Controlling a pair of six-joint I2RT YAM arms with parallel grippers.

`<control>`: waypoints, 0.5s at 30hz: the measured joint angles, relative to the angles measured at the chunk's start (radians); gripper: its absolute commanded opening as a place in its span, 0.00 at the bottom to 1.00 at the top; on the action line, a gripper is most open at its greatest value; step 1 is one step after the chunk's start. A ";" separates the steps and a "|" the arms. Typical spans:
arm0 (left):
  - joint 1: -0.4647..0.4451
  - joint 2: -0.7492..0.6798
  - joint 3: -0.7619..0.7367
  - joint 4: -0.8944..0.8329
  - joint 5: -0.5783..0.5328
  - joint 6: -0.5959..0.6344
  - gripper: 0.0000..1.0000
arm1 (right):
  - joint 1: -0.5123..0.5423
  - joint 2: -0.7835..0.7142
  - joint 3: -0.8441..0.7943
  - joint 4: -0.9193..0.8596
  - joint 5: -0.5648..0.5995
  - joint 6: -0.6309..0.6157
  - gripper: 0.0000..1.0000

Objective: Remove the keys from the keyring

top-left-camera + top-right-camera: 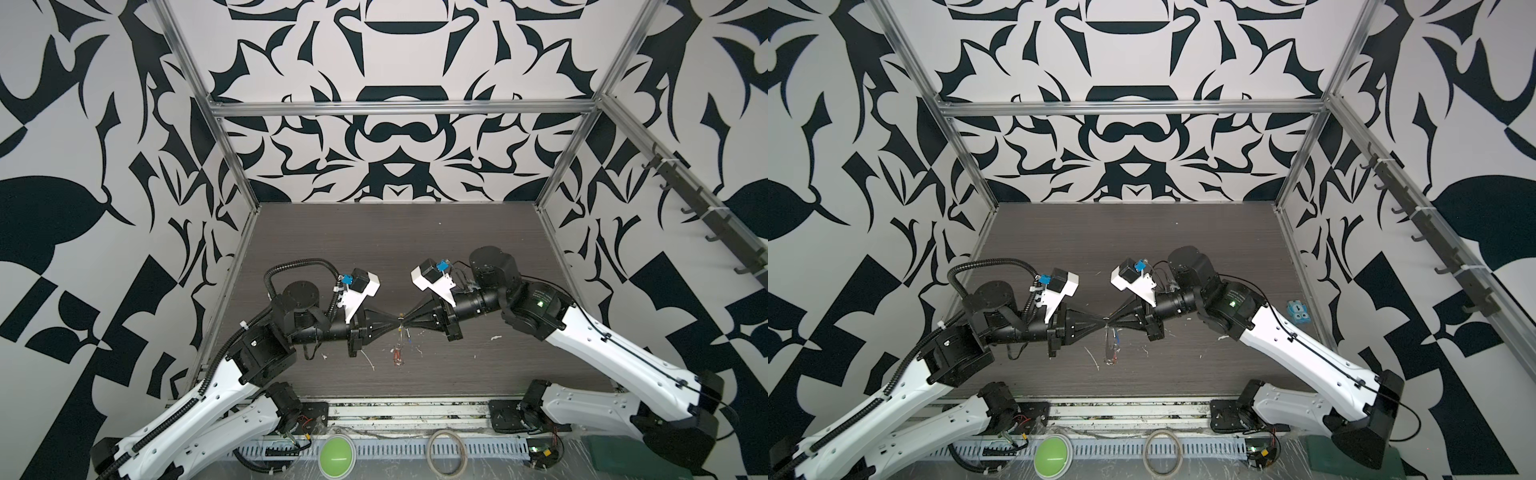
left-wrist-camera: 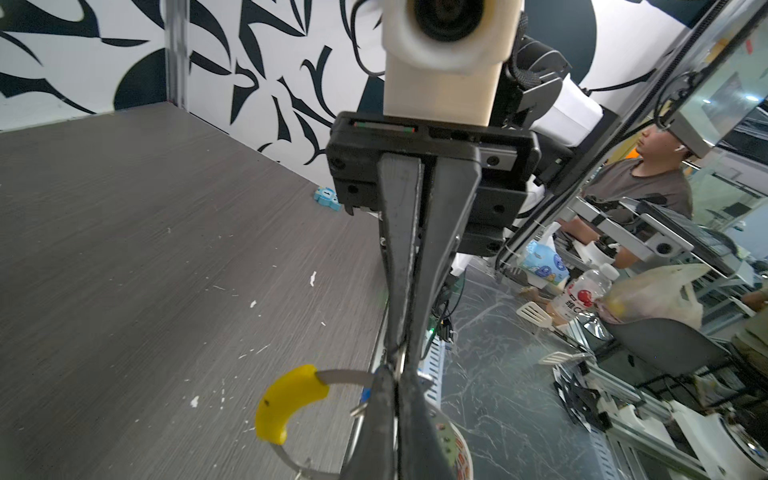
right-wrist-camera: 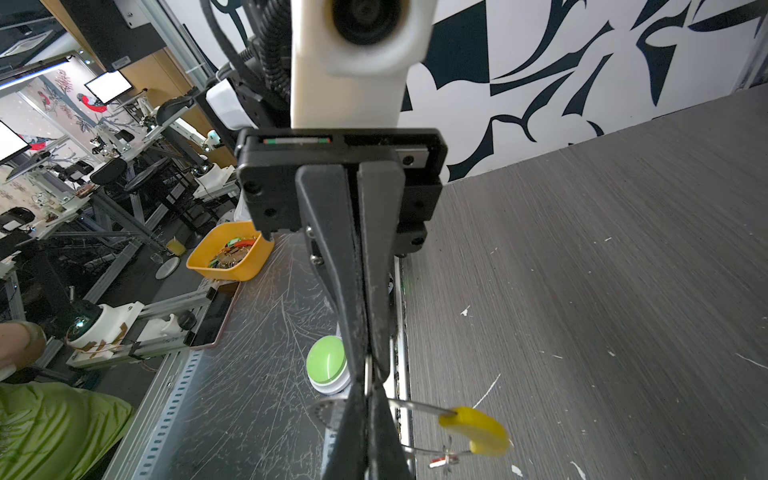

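Holding the large thin grey wire keyring (image 2: 345,375) over the dark wood-grain table (image 1: 374,241), midway between its side edges and nearer the front one, I have the left gripper (image 1: 394,320) and right gripper (image 1: 407,320) tip to tip, both pinched tight on the wire. Nothing is off yet, I judge: the small silver keys with red and blue tags (image 3: 444,459) hang low on the loop, past its yellow sleeve (image 2: 286,403). Its long axis drops from the pinch, face square to the arms' line.
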State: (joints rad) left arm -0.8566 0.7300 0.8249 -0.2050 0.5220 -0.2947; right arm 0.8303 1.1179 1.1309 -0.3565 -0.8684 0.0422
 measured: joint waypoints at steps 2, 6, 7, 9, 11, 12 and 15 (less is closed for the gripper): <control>0.023 0.022 0.013 -0.001 -0.005 0.013 0.00 | -0.023 0.019 0.007 0.010 -0.011 -0.006 0.00; 0.142 0.085 0.030 0.042 0.069 0.007 0.00 | -0.071 0.076 0.041 0.042 -0.018 -0.013 0.00; 0.173 0.099 0.030 0.057 0.097 0.002 0.00 | -0.080 0.090 0.048 0.051 -0.017 -0.012 0.00; 0.225 0.132 0.030 0.090 0.150 -0.015 0.00 | -0.100 0.123 0.058 0.075 -0.015 -0.012 0.00; 0.247 0.153 0.030 0.105 0.174 -0.023 0.00 | -0.111 0.139 0.062 0.082 -0.018 -0.011 0.00; 0.254 0.161 0.030 0.112 0.183 -0.023 0.00 | -0.115 0.142 0.063 0.086 -0.018 -0.010 0.00; 0.261 0.166 0.030 0.135 0.201 -0.023 0.00 | -0.117 0.142 0.070 0.086 -0.019 -0.008 0.00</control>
State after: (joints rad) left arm -0.5961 0.8963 0.8547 -0.0704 0.7235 -0.3172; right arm 0.7128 1.2598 1.2011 -0.2707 -0.8871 0.0338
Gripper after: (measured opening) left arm 0.047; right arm 0.045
